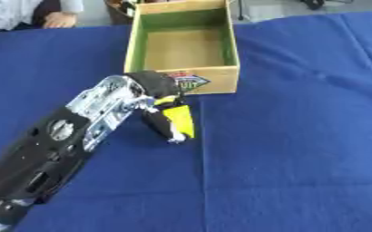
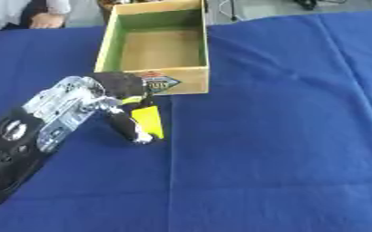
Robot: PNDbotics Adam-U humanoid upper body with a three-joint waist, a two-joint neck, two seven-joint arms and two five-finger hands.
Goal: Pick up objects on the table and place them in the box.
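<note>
My left arm comes in from the lower left of the frame and runs up toward the centre, black shell first, then the silver wrist. At its end my left hand (image 1: 159, 97) is bent downward, fingers curled round a yellow object (image 1: 181, 118) that shows between them; I cannot make out what the object is beyond its colour and a flat, wedge-like face. The fingertips point at the blue tablecloth (image 1: 300, 136), and I cannot tell whether the object is already clear of the cloth or only just touching it.

Just above and right of my hand, in the upper centre of the frame, stands the box (image 1: 232, 45), open at the top, its green inner walls and brown floor showing nothing inside. Its near wall carries a printed label and sits very close to my knuckles.

As I judge it, the step is the lift and carry. To do it well I should raise straight up first, high enough to clear that near wall, then move forward over the opening and let go only once the object is well inside the rim. Dragging it forward low risks bumping the wall and shoving the box.

My right hand shows in neither view.
</note>
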